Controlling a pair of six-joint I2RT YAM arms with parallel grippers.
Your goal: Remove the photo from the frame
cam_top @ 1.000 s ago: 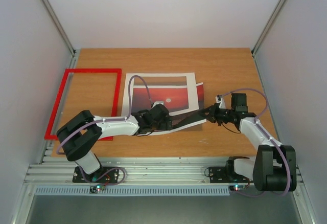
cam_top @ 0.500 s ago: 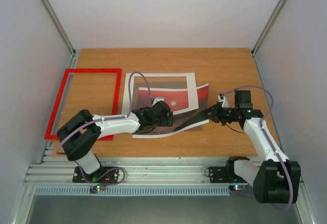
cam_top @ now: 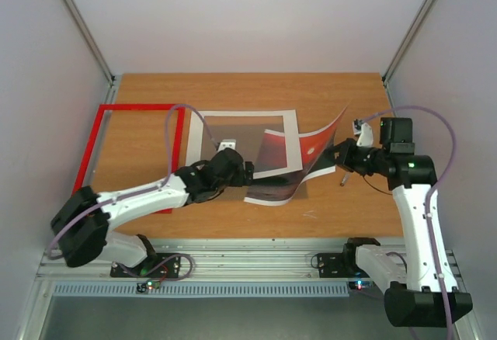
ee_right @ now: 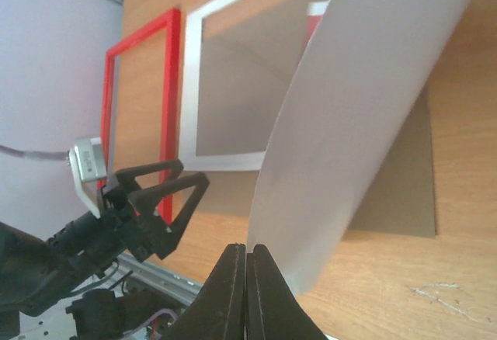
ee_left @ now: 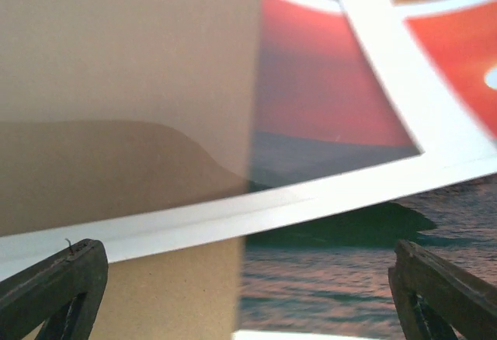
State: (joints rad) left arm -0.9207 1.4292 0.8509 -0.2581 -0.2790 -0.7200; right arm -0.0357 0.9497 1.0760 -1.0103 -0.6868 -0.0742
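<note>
The frame lies flat and bare at the left of the table, close beside the white mat, so the photo is already out of it; what is left, by the look of things, is to free the print from the white mat that lies over part of it. The right gripper is clenched on the photo's right edge (its wrist view shows the two fingers pressed together with the pale back of the sheet rising from between them), and it holds that edge up off the table, so the print bends in a tall curl with its red face turned toward the middle; lifting the edge probably serves to peel the sheet out sideways instead of dragging it flat. The other end of the photo rests on the table, partly under the mat, with red sky showing through the mat's window and dark sea poking out past its near border. The left gripper hangs low over that near border with its fingers spread wide and nothing between them; its place suggests it is there to pin the mat down while the print slides clear, though it is not touching the mat now. A brown backing board shows through the left part of the window; the likely risk is a crease where the curl is tightest.
</note>
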